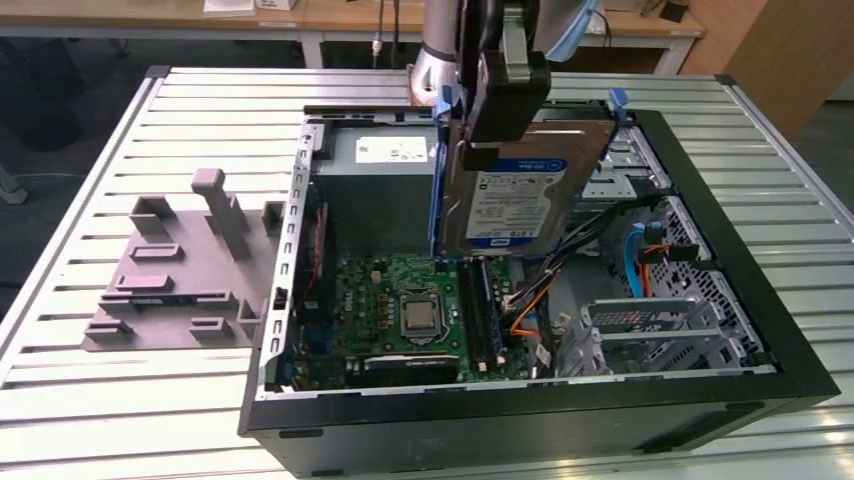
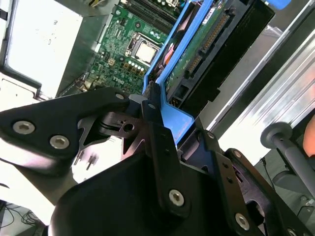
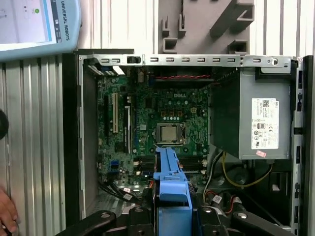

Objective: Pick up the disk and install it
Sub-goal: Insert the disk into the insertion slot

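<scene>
Gripper [image 1: 501, 130] of mine is pinched on the blue bracket [image 3: 170, 184] that frames the disk [image 1: 518, 195], taking it at the upper edge. In the second wrist view my fingers [image 2: 160, 147] press that bracket from both sides. The disk hangs upright, long edges vertical, over the open computer case [image 1: 534, 405] (its label faces the exterior camera). Its lower edge is above the motherboard [image 1: 394, 300], by the memory slots; I cannot tell whether it touches anything below.

To the exterior view's left stands the grey power supply [image 1: 380, 170], just beside the disk's long edge. To the exterior view's right sits the metal drive cage [image 1: 638, 170], with orange and blue cables [image 1: 534, 300] crowding the case floor behind it and to its left. Open room lies over the processor [image 1: 420, 315] and on toward the case's near black wall. Outside the case, a grey fixture [image 1: 174, 270] rests on the slatted table [image 1: 80, 400], well apart from me.
</scene>
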`<move>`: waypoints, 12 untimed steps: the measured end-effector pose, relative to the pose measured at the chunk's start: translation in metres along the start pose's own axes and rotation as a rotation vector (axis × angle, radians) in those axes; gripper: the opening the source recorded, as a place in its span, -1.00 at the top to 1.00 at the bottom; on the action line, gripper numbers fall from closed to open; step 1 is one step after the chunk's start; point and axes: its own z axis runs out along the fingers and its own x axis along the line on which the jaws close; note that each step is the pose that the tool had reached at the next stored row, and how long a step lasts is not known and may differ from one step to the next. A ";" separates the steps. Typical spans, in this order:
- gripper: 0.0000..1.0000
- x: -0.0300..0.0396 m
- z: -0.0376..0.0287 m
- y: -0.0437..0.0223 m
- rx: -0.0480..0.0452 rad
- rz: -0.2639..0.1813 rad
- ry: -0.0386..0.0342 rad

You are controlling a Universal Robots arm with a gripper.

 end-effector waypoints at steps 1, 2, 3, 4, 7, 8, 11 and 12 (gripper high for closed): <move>0.27 0.0013 0.0000 -0.0004 -0.0001 0.000 0.0003; 0.27 0.0028 0.0000 -0.0006 0.0000 0.000 0.0005; 0.27 0.0045 0.0001 -0.0008 0.0000 0.000 0.0005; 0.27 0.0063 0.0002 -0.0009 0.0000 0.000 0.0006; 0.27 0.0118 0.0002 -0.0014 0.0000 0.000 0.0012; 0.27 0.0132 0.0003 -0.0016 0.0000 0.000 0.0017; 0.27 0.0150 0.0004 -0.0041 0.0001 0.000 0.0045; 0.27 0.0152 0.0005 -0.0059 0.0001 0.000 0.0051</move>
